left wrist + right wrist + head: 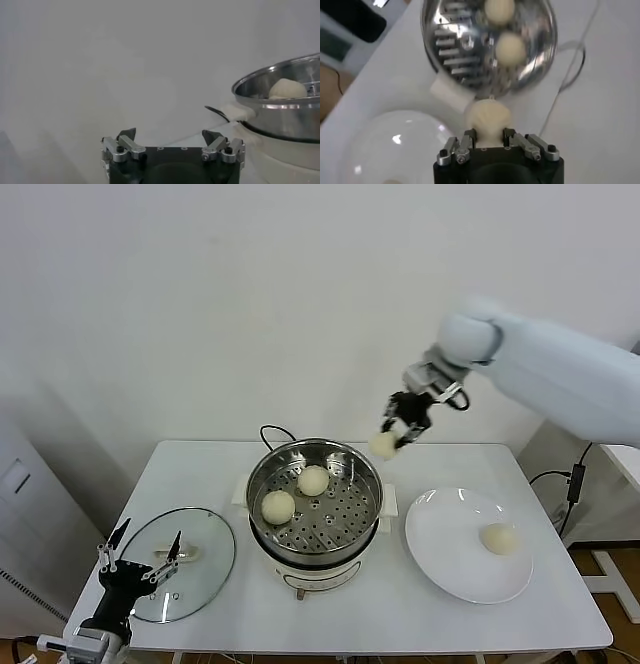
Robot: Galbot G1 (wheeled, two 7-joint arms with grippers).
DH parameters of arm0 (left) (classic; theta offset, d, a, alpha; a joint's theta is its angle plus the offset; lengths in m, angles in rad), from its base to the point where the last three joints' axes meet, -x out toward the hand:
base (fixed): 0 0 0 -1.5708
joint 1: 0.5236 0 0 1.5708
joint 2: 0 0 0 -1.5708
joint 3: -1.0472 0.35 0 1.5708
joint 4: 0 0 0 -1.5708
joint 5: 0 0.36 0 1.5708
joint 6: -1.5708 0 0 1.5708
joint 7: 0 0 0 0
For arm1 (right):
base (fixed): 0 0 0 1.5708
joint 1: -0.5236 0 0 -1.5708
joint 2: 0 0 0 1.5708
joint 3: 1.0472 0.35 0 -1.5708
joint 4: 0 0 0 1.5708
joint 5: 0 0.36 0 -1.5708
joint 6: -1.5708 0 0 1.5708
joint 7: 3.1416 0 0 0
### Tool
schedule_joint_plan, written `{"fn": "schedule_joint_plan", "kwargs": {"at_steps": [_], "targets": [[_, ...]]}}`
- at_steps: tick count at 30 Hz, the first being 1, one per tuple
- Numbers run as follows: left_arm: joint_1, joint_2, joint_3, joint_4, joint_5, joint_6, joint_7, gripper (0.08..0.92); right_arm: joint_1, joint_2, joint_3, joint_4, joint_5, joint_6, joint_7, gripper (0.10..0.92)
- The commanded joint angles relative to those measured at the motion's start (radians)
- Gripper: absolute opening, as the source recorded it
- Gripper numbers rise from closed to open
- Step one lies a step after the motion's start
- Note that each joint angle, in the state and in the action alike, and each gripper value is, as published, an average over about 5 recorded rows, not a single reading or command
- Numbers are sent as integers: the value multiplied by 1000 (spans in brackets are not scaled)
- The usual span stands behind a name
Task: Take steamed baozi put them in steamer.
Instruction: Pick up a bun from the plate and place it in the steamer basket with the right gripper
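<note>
A plain white wall stands behind a white rectangular table (pixel 400 604). At the table's middle sits the round shiny stainless-steel steamer (pixel 314 502) on its white base, and two smooth cream-white baozi (pixel 313 479) (pixel 278 506) rest apart on its perforated tray. The right gripper (pixel 396 434) hangs in the air above the steamer's far right rim, its fingers (pixel 465 140) clenched on a third round cream baozi (pixel 383 445). A fourth bun (pixel 498 538) lies on the flat white round plate (pixel 450 554), to the right of the steamer. The left gripper (pixel 138 560) is parked in the air at the table's near left corner, fingers spread and holding nothing, over the round glass lid (pixel 205 549) with a white handle.
</note>
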Motion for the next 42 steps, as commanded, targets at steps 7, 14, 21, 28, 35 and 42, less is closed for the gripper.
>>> {"fn": "schedule_joint_plan", "kwargs": {"at_steps": [7,14,21,28,35,42], "targets": [[-3,4,-12,-5,-16,3,-1,823,-193,205,-4,166,-304,376,49,357],[-4,-6,-11,1,-16,0,0,823,-229,150,-13,206,-355,402,40,357],[-9,-5,-3,2,-10,2,0,823,-241,133,13,191,-397,440,41,357],[-18,2,4,4,-11,3,1,823,-251,147,49,149,-411,436,94,480],[-17,5,7,9,-11,0,1,823,-179,117,119,39,-295,394,78,679],[-15,13,6,10,-13,-3,1,823,36,-15,13,-142,163,-26,95,815]]}}
